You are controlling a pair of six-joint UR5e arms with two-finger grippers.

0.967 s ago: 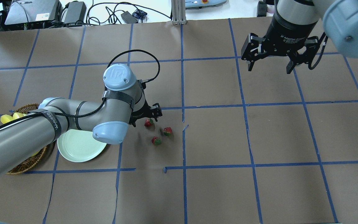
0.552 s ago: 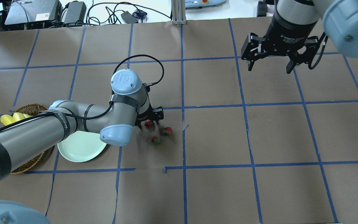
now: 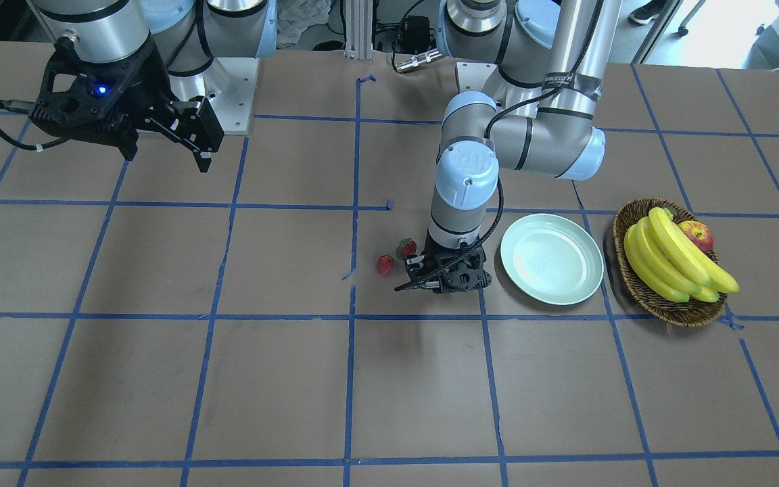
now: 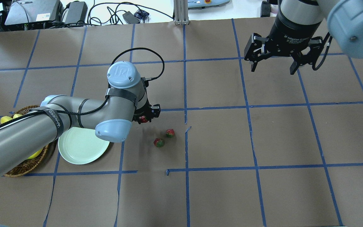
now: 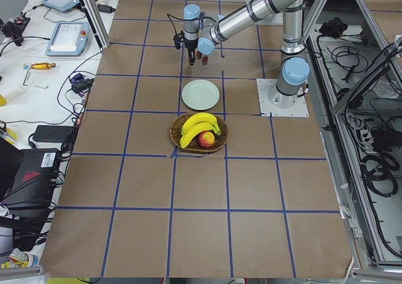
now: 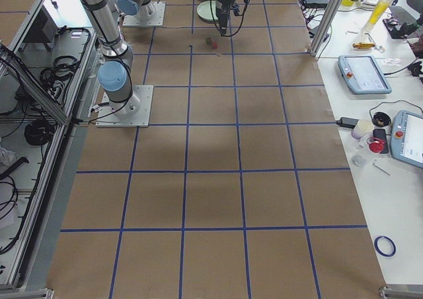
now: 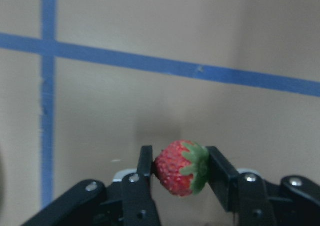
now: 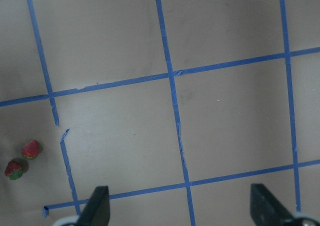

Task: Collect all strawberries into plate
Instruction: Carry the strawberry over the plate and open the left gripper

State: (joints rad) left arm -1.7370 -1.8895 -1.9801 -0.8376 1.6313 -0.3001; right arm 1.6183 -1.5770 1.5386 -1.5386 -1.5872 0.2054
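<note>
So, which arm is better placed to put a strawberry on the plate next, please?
Left: the left gripper holds a strawberry beside the plate; the right gripper hangs open, far off.

— What colour is the table (image 4: 219,135)?
— Brown, crossed by a grid of blue tape lines (image 4: 184,63).
— And the fruit?
— Each strawberry (image 7: 180,167) is red, seed-speckled, with a green cap. Yellow bananas (image 3: 673,260) and a red-yellow apple (image 3: 697,235) fill a brown wicker basket (image 3: 673,314).
— The plate (image 3: 552,260)?
— Plain pale mint green.
</note>
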